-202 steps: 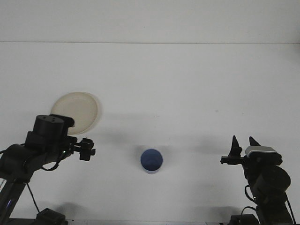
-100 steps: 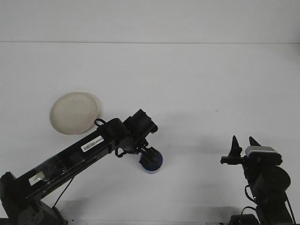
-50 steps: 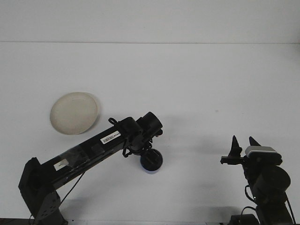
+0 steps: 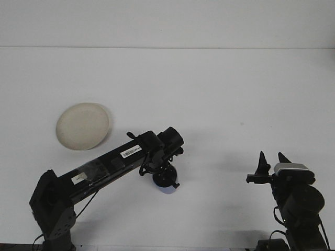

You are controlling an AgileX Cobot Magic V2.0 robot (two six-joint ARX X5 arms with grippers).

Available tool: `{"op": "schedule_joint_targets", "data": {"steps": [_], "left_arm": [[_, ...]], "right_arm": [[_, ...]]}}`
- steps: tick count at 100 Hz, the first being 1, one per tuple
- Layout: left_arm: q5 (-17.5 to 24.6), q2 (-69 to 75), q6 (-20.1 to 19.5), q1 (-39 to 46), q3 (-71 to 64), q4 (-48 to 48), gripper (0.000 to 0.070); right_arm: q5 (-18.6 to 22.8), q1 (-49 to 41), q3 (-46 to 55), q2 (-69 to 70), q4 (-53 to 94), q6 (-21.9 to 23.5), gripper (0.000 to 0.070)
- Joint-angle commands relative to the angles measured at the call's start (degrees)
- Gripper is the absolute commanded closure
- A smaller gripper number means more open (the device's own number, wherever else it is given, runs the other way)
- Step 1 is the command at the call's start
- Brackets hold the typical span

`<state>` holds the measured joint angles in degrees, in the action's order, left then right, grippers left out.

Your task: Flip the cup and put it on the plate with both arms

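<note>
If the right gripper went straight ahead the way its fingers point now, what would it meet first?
Nothing, it seems: the right gripper points away from the robot over bare table. The cup and plate lie far to its left. Depth is uncertain.

Bright, even overhead light; white table near blown out, almost no texture. Shadows soft and faint: a grey smear at 3 o'clock of the left arm, a thin crescent at 3 o'clock of the plate. Black arm parts crush to silhouette. Overall slightly soft, low-res; no obvious edge distortion.
</note>
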<state>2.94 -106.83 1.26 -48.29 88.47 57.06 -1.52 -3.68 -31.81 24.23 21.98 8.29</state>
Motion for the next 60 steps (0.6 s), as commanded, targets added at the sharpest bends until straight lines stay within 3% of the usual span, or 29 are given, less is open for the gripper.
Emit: {"op": "schedule_joint_targets", "data": {"steps": [1, 34, 60], "left_arm": [[-0.42, -0.70, -0.87, -0.63, 1.51, 0.74, 0.0695], [-6.27, -0.35, -4.11, 2.78, 14.01, 9.35, 0.0695], [-10.32, -0.35, -4.37, 16.24, 26.77, 13.51, 0.0695]], "right_arm": [[0.02, -0.04, -0.04, 0.09, -0.46, -0.66, 0.0325], [0.00, -0.04, -0.04, 0.09, -0.48, -0.66, 0.0325], [0.00, -0.04, -0.04, 0.09, -0.48, -0.66, 0.0325]]}}
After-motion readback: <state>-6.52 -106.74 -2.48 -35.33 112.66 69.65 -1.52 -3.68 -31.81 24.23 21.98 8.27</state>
